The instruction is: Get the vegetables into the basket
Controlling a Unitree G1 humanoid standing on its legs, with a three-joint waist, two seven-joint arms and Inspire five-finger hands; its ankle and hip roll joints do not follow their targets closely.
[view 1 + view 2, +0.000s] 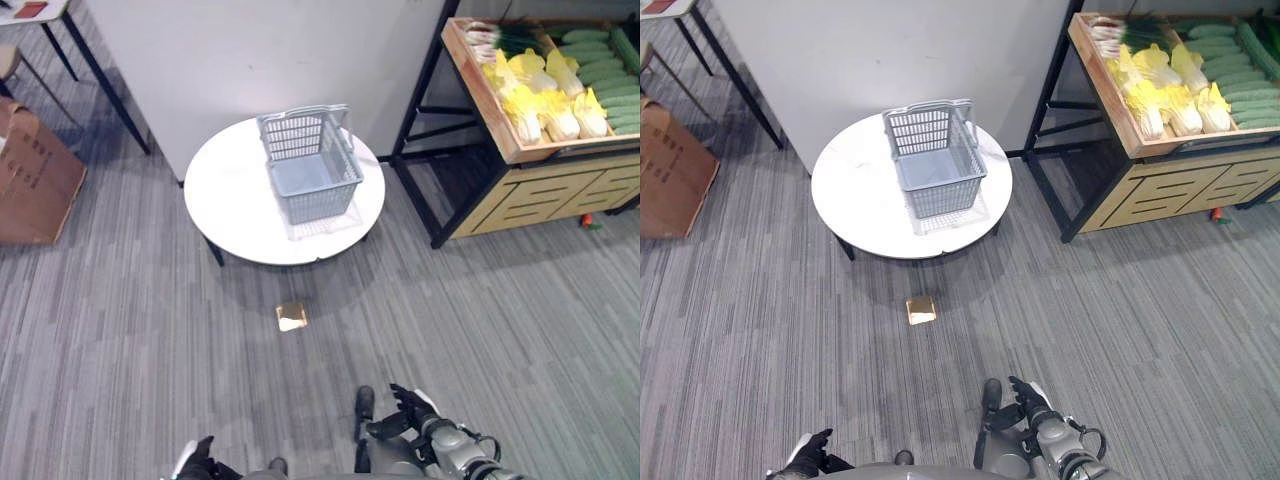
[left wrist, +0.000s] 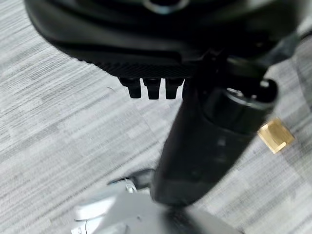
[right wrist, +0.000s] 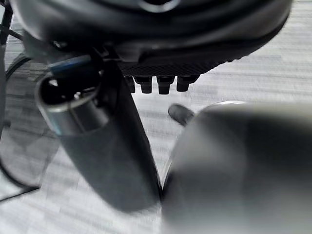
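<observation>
Vegetables [image 1: 560,80] lie in a wooden crate [image 1: 478,85] on a rack at far right, well apart from the grey basket [image 1: 312,165] upright on a round white table [image 1: 230,195]. Left hand [image 1: 197,457] & right hand [image 1: 410,408] hang low, fingers relaxed, holding nothing.
</observation>
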